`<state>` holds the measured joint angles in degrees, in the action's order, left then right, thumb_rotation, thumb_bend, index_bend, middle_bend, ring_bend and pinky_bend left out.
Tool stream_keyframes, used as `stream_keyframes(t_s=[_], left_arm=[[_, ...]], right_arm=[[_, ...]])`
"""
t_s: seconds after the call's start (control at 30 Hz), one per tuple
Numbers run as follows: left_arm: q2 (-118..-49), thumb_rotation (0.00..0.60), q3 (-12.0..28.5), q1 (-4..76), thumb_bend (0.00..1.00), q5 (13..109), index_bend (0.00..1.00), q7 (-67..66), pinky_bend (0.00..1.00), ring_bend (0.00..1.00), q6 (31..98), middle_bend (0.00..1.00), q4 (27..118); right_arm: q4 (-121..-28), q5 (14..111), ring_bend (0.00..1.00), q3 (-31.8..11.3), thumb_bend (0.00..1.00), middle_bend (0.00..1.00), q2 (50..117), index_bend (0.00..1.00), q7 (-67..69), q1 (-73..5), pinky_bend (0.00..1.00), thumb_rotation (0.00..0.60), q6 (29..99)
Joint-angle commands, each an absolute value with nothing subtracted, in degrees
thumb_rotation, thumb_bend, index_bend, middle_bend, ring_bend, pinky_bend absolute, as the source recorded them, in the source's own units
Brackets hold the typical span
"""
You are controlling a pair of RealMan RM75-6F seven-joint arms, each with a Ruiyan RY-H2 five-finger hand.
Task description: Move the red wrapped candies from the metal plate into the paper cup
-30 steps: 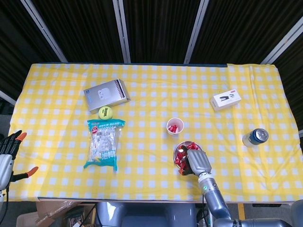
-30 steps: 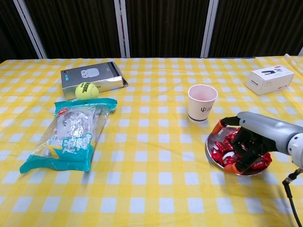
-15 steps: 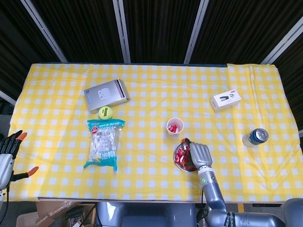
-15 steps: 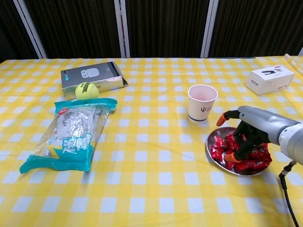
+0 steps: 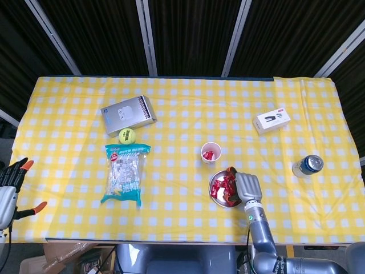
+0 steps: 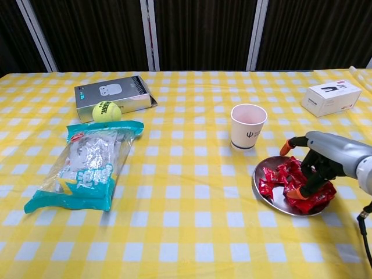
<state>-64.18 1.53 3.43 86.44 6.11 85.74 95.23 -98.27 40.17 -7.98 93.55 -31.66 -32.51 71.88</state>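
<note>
**Right hand low over the candy plate**

The counter (image 6: 174, 244) wears a yellow checked cloth. Well to the left of the right hand's fingers lie a clear-and-teal snack bag (image 6: 87, 165), a grey box (image 6: 113, 93) and, touching that box, a tennis ball (image 6: 107, 110).

The metal plate (image 6: 268, 195) sits directly under those fingers, with the paper cup (image 6: 248, 126) just beyond its far-left rim and apart from it. A white carton (image 6: 332, 97) stands far beyond the fingers; a drink can (image 5: 307, 165) stands off to their right.

The right hand (image 6: 321, 163) is bent down over the plate's right side, its orange-tipped fingers (image 6: 295, 192) curled into the red wrapped candies (image 6: 280, 177); whether they pinch one I cannot tell. One candy already lies in the cup.

The left hand (image 5: 10, 181) is at the counter's left edge, fingers spread, holding nothing.
</note>
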Motion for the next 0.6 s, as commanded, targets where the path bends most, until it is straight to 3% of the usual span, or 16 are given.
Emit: stream_keyframes(t_s=[0.03, 0.37, 0.6], left_arm=[[-64.17, 0.6, 1.51, 3.39, 0.04, 86.5, 0.0, 6.09, 0.0, 0.0, 85.84, 0.0, 95.22], [-64.16, 0.6, 1.46, 3.33, 0.04, 86.78, 0.0, 6.02, 0.0, 0.0, 86.09, 0.0, 95.32], [-64.19, 0.6, 1.44, 3.36, 0.04, 86.81, 0.0, 5.9, 0.0, 0.0, 86.04, 0.0, 95.32]], right_arm=[[-98.66, 39.91, 0.85, -7.92, 0.23, 0.8, 93.22, 0.24, -32.1, -32.27, 0.97, 0.6, 72.13], [-98.66, 38.95, 0.85, -7.72, 0.23, 0.8, 93.06, 0.25, -33.08, -31.59, 0.97, 0.6, 72.06], [-98.02, 39.11, 0.85, -7.47, 0.23, 0.8, 93.44, 0.44, -32.98, -31.21, 0.97, 0.6, 71.52]])
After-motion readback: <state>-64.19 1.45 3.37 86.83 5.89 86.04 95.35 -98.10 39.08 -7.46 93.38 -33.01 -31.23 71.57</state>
